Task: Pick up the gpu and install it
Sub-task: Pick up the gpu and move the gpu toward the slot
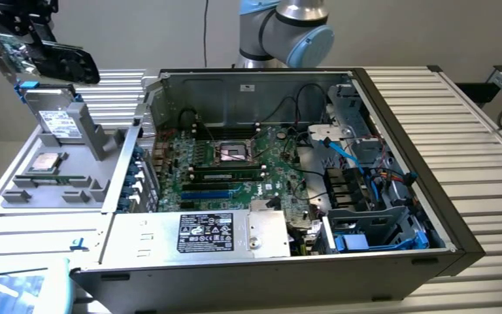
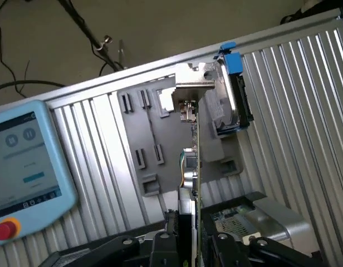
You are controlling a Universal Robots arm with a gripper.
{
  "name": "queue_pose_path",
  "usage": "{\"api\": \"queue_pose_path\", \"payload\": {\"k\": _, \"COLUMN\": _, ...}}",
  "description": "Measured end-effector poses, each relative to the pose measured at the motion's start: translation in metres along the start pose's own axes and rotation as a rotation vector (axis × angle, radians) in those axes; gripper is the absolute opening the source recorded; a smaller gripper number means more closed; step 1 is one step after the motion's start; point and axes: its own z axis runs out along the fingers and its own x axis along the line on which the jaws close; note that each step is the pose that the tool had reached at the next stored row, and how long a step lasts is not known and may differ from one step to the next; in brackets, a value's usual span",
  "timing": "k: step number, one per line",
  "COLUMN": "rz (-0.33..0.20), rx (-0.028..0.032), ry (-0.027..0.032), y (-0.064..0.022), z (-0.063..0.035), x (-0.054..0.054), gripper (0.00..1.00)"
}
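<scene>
Upper left of the exterior view: the black gripper [image 1: 34, 44] hangs in the air, clamped on the gpu [image 1: 66, 63]. The card is lifted clear of everything, its green board to the exterior view's left and its black fan block to the right.

In the wrist view the gpu [image 2: 191, 167] is seen edge-on between the gripper [image 2: 189, 240] fingers. Its long axis runs straight away from them to the silver bracket [image 2: 189, 86] at the far end. A light-blue pendant [image 2: 27, 167] lies beside the grey tray [image 2: 160, 150].

Just below the card in the exterior view, a silver drive [image 1: 57, 122] stands upright in the tray [image 1: 24, 190].

Centre frame: the open case [image 1: 260, 78] with the green motherboard [image 1: 233, 167] lying flat inside. It is to the exterior view's right of the held card and lower down, well apart from it.

Top centre, the arm [image 1: 286, 29] rises behind the case.
</scene>
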Motion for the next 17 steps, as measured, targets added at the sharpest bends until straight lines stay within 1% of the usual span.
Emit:
{"api": "queue_pose_path", "payload": {"k": 13, "rz": -0.234, "rx": -0.0015, "ry": 0.0076, "y": 0.0000, "z": 0.0002, "x": 0.0000, "gripper": 0.27}}
{"api": "queue_pose_path", "payload": {"k": 17, "rz": -0.241, "rx": -0.0016, "ry": 0.0079, "y": 0.0000, "z": 0.0002, "x": 0.0000, "gripper": 0.27}}
